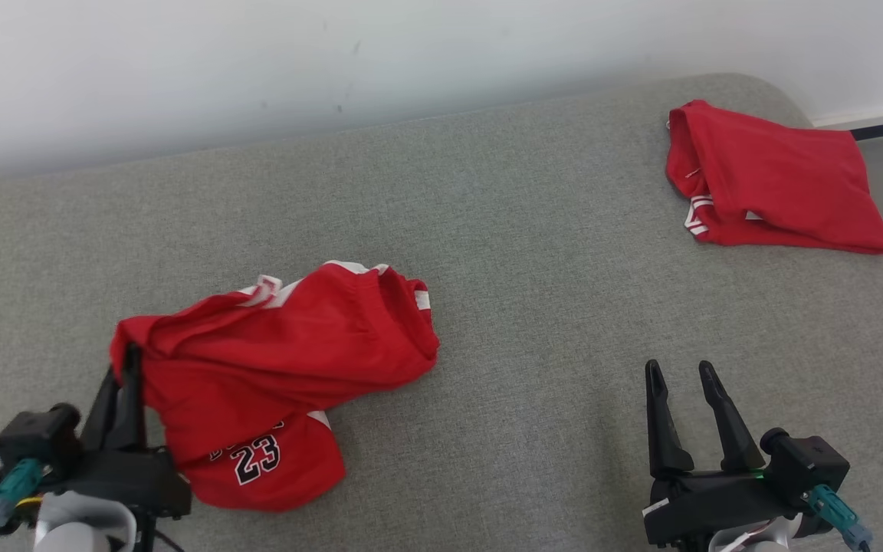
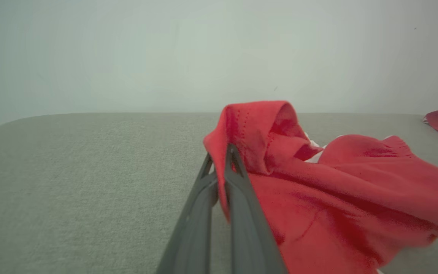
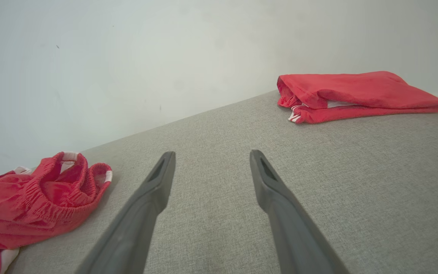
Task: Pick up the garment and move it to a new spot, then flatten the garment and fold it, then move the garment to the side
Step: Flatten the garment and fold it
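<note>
Left gripper [image 1: 132, 359] clamped on garment's [image 1: 288, 360] left edge. "23" reads on garment's near panel. Right gripper [image 1: 680, 373], jaws apart, empty, well right of garment; folded red cloth [image 1: 775, 184] beyond.

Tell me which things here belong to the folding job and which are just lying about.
In the job: crumpled red shorts, pinched at one edge by the shut left gripper; open right gripper, holding nothing; grey upholstered surface they lie on.
Lying about: folded red garment at the far right corner, untouched; white wall behind.
</note>
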Motion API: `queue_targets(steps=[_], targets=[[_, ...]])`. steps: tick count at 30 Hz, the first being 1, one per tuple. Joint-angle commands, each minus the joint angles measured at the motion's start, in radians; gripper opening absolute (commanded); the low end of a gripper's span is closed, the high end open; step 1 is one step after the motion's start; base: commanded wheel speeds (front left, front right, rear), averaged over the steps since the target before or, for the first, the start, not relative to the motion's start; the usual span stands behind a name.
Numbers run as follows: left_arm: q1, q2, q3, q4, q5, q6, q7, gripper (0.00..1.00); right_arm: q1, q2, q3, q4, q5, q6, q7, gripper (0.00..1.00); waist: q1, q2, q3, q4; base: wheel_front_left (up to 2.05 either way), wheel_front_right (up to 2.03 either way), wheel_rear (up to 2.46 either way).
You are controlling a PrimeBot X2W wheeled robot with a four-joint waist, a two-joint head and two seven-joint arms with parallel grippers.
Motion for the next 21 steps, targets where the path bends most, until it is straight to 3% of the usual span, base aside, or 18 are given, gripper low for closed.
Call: queue_targets(steps=[1, 7, 8, 9, 10, 21], targets=[[0.017, -0.004, 0.025, 0.008, -0.004, 0.004, -0.003, 0.0, -0.006, 0.003, 0.0, 0.001, -0.008, -0.003, -0.004, 1.0, -0.0001, -0.0001, -0.001, 0.0, 0.0, 0.0, 0.0], [0.038, -0.041, 0.107, 0.067, 0.029, -0.008, -0.003, 0.0, 0.001, 0.003, -0.005, 0.01, -0.024, -0.003, -0.004, 1.0, -0.0001, -0.0001, -0.017, 0.008, 0.0, 0.0, 0.0], [0.04, -0.046, 0.11, 0.079, 0.038, -0.013, -0.003, 0.16, 0.003, 0.003, -0.004, 0.012, -0.025, -0.003, -0.004, 1.0, -0.0001, -0.0001, -0.022, 0.01, 0.0, 0.0, 0.0], [0.036, -0.052, 0.114, 0.079, 0.048, -0.015, -0.003, 0.46, 0.005, 0.003, -0.004, 0.013, -0.027, -0.003, -0.005, 1.0, -0.0001, -0.0001, -0.028, 0.014, 0.0, 0.0, 0.0], [0.034, -0.058, 0.119, 0.079, 0.056, -0.019, -0.003, 1.0, 0.009, 0.003, -0.002, 0.015, -0.026, -0.003, -0.004, 1.0, -0.0001, -0.0001, -0.034, 0.017, 0.0, 0.0, 0.0], [0.114, -0.125, 0.197, -0.111, 0.136, -0.048, -0.003, 1.0, 0.042, 0.003, -0.005, 0.019, -0.017, -0.003, -0.004, 1.0, -0.0001, -0.0001, -0.096, 0.077, 0.0, 0.0, 0.0]])
